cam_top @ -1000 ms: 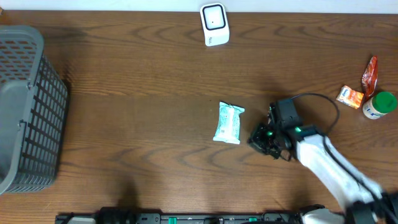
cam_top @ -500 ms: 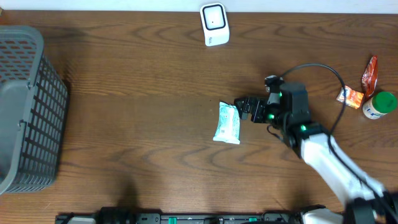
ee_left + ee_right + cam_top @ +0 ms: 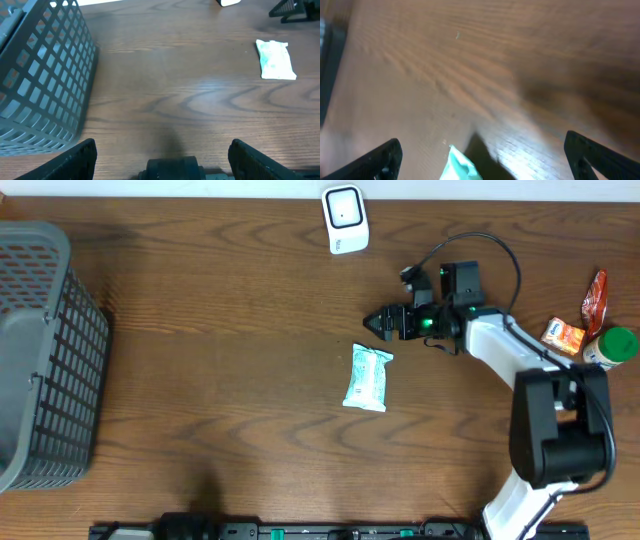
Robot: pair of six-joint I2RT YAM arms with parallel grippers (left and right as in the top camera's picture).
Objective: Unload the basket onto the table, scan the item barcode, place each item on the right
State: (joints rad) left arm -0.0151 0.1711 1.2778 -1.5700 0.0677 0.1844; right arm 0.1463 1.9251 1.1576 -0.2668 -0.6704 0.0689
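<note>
Right hand (image 3: 386, 323) released, empty; green packet (image 3: 367, 377) lies on worktop (image 3: 220, 330) at its 7 o'clock; grasp and scan apparently both outstanding.

Right tool (image 3: 386, 323) points leftward, spread wide and empty; left tool (image 3: 162, 144) likewise spread wide, empty

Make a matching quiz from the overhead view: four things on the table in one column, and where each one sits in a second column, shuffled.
Things:
1. basket
2. scanner
3. packet
4. bottle

Places:
A. middle of the table
B. right edge
C. left edge
D. top edge, near the middle

Pairs: 1-C, 2-D, 3-A, 4-B
</note>
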